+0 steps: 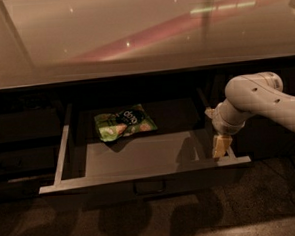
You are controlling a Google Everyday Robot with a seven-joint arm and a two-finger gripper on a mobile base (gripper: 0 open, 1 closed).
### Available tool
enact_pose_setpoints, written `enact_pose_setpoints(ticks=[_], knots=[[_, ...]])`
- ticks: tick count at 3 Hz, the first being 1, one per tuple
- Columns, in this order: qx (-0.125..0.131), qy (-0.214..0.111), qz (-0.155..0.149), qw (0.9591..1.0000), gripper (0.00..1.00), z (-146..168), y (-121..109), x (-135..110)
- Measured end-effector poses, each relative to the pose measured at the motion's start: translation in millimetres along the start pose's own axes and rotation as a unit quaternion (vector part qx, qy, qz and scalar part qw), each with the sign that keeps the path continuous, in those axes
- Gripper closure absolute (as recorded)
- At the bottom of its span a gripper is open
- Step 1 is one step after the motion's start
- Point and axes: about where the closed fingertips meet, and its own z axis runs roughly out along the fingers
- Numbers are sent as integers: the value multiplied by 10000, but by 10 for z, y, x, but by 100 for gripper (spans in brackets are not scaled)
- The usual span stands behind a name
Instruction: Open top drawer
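The top drawer (pixel 141 174) stands pulled far out from under the counter, its grey tray and pale side rails exposed. Its dark front faces the floor side, with a small dark pull (pixel 149 187) at the centre. My gripper (pixel 220 146) hangs from the white arm (pixel 259 99) at the drawer's right front corner, just above the right rail and front edge. It points downward, pale yellow at the tip.
A green snack bag (pixel 124 123) lies in the back left-centre of the tray. A glossy counter top (pixel 142 35) overhangs the drawer. Dark cabinet fronts (pixel 24 142) flank it on the left. Speckled floor (pixel 159 224) lies below.
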Motion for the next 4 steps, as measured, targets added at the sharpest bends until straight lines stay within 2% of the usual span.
enact_pose_setpoints(ticks=[3, 4], knots=[[18, 54, -32, 10000, 0, -23, 94, 1], [-39, -62, -191, 9998, 0, -73, 60, -362]])
